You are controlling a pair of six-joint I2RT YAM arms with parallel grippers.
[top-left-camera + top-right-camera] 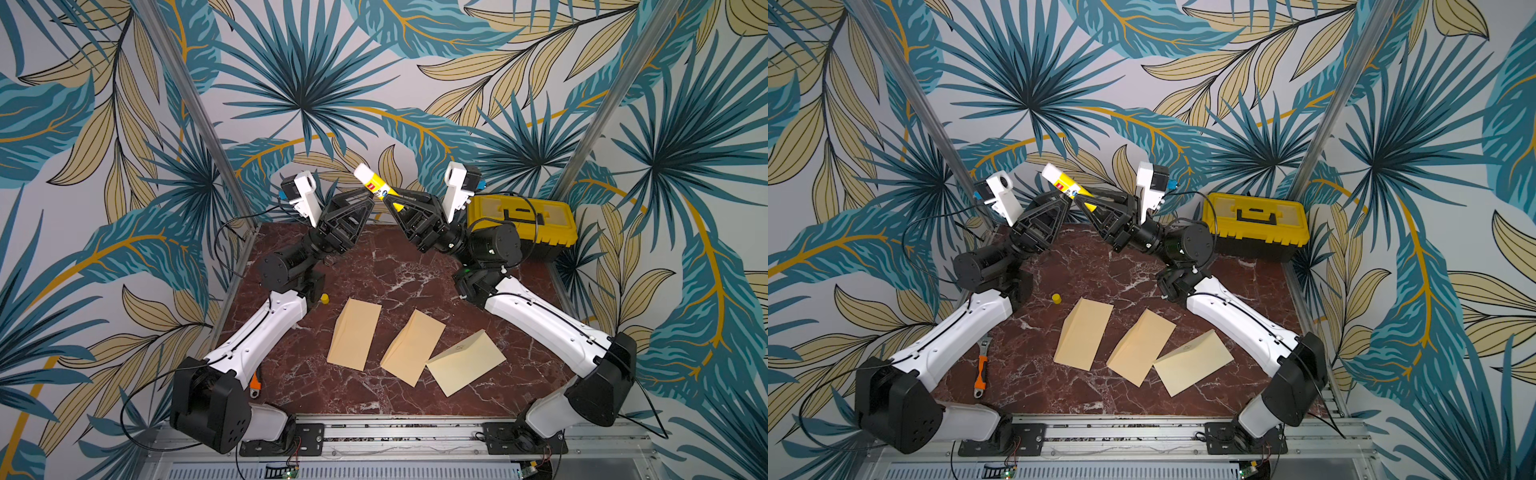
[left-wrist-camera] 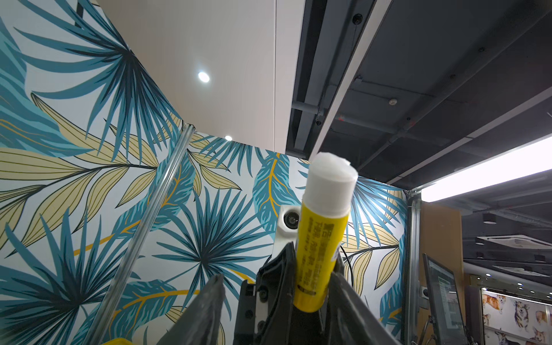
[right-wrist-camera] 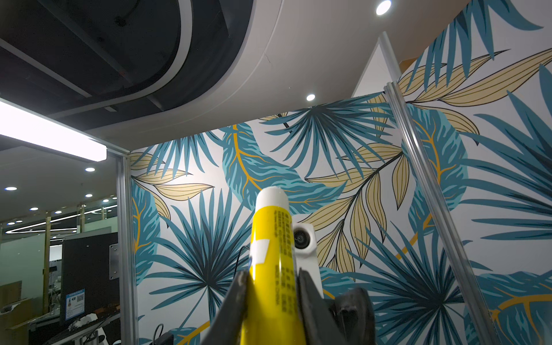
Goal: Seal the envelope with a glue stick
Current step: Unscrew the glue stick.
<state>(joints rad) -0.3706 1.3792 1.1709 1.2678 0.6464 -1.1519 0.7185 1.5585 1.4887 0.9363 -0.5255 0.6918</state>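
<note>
Both arms are raised at the far end of the worktop point(image 1: 374, 266), their hands meeting tip to tip well above its surface. The right hand point(image 1: 390, 198) is clamped on the glue stick point(image 1: 376, 185), one finger pressed to each side of the yellow tube, low on its body. The stick tilts up and over towards the left hand. Its cap is off, and the white glue end is bare and points upward. In the right wrist view the stick point(image 3: 271, 254) rises straight out from between the two dark fingers.

The left hand point(image 1: 370, 194) faces it with its fingers spread apart. In the left wrist view the stick point(image 2: 322, 233) and the tips of the right hand sit in the gap between those fingers, with wallpaper showing through on one side. I cannot tell whether the left hand touches the tube.

Down on the worktop, the yellow cap point(image 1: 325, 298) stands alone beside the left arm. Three envelopes point(image 1: 354, 334) lie side by side in a loose row nearer the front, well apart from both hands. An orange-handled wrench point(image 1: 981, 370) lies by the left arm's base, and a yellow toolbox point(image 1: 523, 220) sits in the far corner behind the right arm.
</note>
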